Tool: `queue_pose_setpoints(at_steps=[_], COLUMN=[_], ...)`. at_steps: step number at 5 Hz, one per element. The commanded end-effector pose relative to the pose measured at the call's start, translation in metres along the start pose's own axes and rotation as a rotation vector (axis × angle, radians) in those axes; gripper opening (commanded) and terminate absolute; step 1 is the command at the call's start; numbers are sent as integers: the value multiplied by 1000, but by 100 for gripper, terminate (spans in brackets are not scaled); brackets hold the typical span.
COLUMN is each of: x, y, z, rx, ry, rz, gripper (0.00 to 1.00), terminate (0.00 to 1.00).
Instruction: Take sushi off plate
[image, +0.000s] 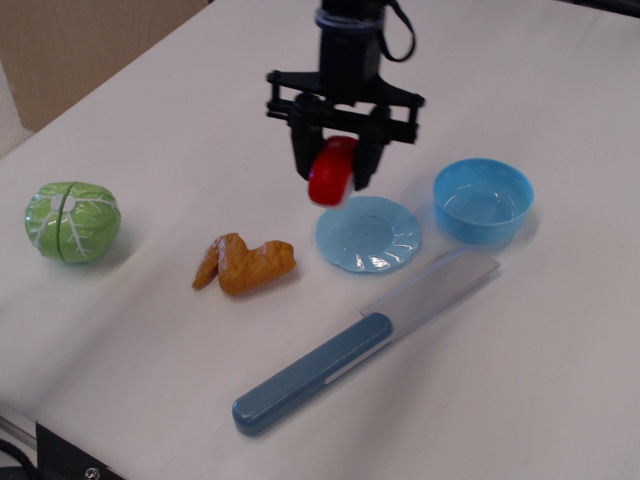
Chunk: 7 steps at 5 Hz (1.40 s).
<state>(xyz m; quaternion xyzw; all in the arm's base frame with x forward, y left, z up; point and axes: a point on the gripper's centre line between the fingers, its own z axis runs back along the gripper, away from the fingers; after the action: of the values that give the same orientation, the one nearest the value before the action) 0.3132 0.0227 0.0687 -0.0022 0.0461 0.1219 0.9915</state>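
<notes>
My black gripper (334, 170) is shut on the sushi (331, 173), a glossy red toy nigiri, and holds it in the air. It hangs above the table just up and left of the plate (368, 235). The plate is a small flat light-blue dish with a ribbed rim, and it lies bare on the white table. The sushi's white base is mostly hidden between my fingers.
A deeper light-blue bowl (483, 200) stands right of the plate. A toy knife with a blue handle (350, 352) lies in front of it. A brown fried chicken wing (246, 263) lies left of the plate, and a green cabbage (72, 221) sits at the far left.
</notes>
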Motion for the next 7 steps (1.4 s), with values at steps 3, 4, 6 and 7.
queue_pose_setpoints(at_steps=[3,4,6,7], x=[37,40,35,31], y=[93,102,99,97], z=[-9,-25,-24,-16], rx=[-9,13,-26,-34], ry=[-24,-4,-44,-50], rz=[177,205,244,232], gripper=[0,0,100,100], terminate=[0,0,0,0])
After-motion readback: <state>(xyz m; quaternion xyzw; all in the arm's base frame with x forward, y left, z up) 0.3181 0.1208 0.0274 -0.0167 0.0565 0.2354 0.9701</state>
